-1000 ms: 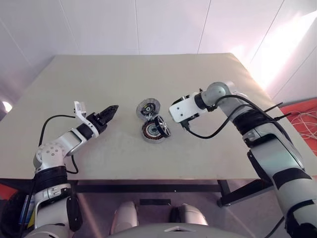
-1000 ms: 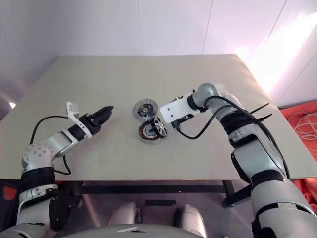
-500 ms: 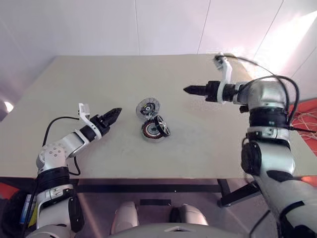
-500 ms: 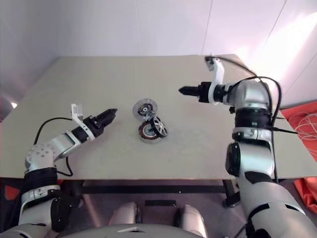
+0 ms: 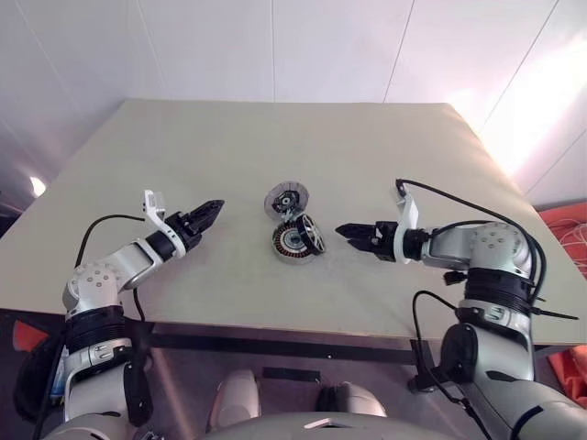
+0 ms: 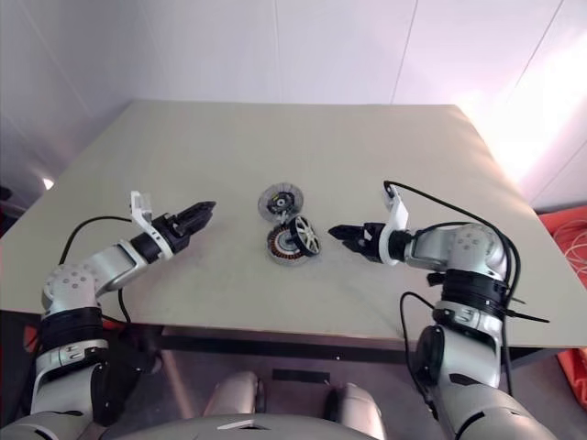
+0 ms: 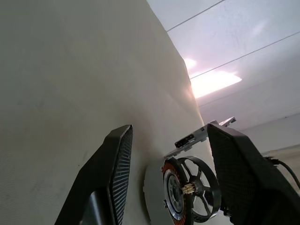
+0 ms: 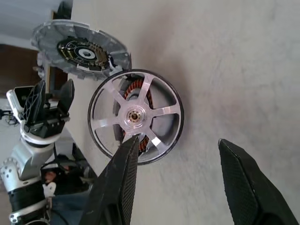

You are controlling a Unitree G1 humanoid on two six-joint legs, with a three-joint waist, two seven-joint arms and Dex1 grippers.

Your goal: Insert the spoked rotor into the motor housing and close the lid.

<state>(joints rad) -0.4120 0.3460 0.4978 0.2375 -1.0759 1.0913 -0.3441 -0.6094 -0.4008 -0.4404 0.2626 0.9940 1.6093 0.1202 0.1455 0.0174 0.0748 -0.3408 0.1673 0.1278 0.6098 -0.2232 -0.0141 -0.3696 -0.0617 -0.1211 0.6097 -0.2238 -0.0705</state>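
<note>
on table (image 5: 229, 147), spoked rotor (image 5: 297, 238) sits between both open grippers.

Open jaws frame the spoked rotor (image 7: 187, 194) (tilted) on the table (image 7: 56, 84).

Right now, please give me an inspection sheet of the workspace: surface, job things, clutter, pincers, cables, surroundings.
Surface: beige table, flat and bare around the parts.
Job's things: motor housing near the table's middle; a silver spoked rotor stands tilted on edge against it; the lid lies just behind, dark ring face up.
Clutter: nothing seen.
Pincers: left pincer open, holding nothing, left of the parts; right pincer open, holding nothing, right of them; both point at the parts.
Cables: black cable looping over the right arm; another on the left arm.
Surroundings: white panelled walls.
</note>
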